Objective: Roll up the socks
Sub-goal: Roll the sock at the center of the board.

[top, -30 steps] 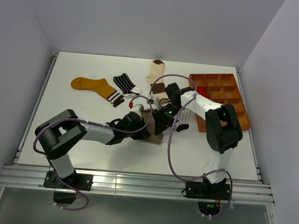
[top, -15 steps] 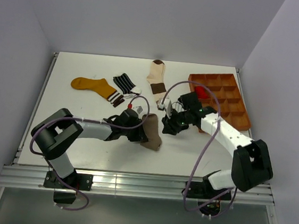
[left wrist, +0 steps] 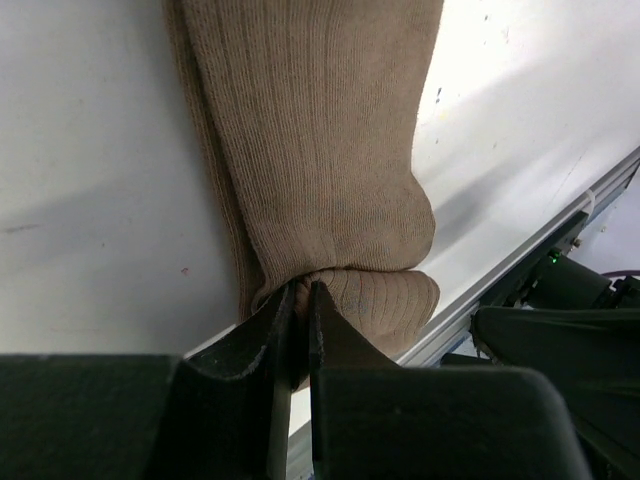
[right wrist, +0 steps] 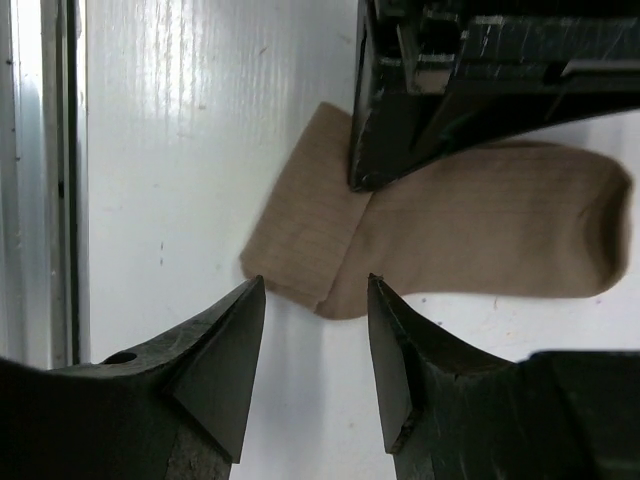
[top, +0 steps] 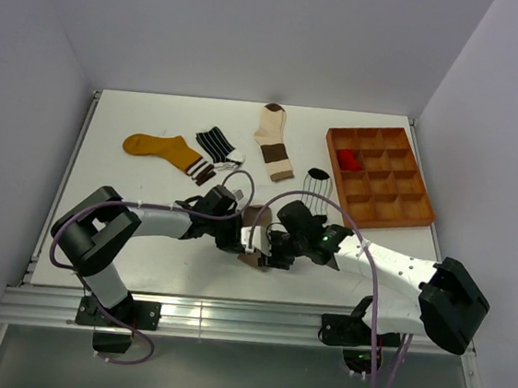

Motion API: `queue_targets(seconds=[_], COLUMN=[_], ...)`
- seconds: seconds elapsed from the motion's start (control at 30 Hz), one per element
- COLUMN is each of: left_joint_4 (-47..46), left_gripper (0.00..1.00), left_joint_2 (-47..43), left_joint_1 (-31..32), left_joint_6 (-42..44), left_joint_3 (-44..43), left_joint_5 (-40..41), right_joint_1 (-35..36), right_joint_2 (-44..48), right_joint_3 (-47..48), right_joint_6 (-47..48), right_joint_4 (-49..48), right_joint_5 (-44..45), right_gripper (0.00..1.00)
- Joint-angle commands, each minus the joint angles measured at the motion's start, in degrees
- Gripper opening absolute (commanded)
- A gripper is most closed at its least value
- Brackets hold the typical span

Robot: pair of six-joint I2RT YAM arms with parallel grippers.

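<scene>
L hand (left wrist: 302,292) was pinched nearly shut on the taupe sock (left wrist: 330,150), gripping it at a fold where one end was doubled back over the rest. In the top view that sock lay on the white bench (top: 138,112) near the front edge, roughly between the two arms, w/ the L hand on its left side and the R hand (top: 267,250) just beside its right side. R hand's fingers stood apart, medium-wide, holding nothing. From the R wrist cam they hung over the folded end of the sock, one each side of the fold's edge; couldn't tell if the tips touched fabric.

Other socks:
- Mustard yellow sock (top: 157,149) lay flat at rear-left.
- Black-white striped sock (top: 215,142) lay near it, to the right.
- Cream-and-brown sock (top: 272,140) lay toward rear centre.
- White pinstriped sock (top: 318,184), w/ dark toe, lay just beside the left wall of the brown tray (top: 385,181).
- Red sock (top: 348,159) sat in a left-side compartment of that tray, toward the back.
</scene>
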State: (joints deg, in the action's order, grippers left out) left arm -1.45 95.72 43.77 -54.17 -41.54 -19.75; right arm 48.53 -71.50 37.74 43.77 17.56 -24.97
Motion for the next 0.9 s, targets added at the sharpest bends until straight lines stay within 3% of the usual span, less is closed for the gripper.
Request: queue_targets(seconds=[0.0,0.5,0.87], left_joint_4=[14.81,13.15,11.12], left_gripper=[0.0,0.0,0.0], left_joint_2=[3.59,3.24,2.72], left_joint_1=[0.26,-0.79,-1.41], left_joint_6=[1.35,1.09,-1.64], left_joint_3=[3.66,4.27,4.36], left_joint_5=[1.73,-0.47,-1.26], right_joint_1=[2.61,7.71,9.65], right_joint_2=[-0.48,-8.38,-8.3], right_joint_3=[-0.29,5.5,7.7], right_joint_6=[-0.08,-0.35,-2.72], right_joint_4=[-4.99,1.77,4.68], right_joint_5=[3.78,6.69,6.25], right_gripper=[0.53,0.54,0.57])
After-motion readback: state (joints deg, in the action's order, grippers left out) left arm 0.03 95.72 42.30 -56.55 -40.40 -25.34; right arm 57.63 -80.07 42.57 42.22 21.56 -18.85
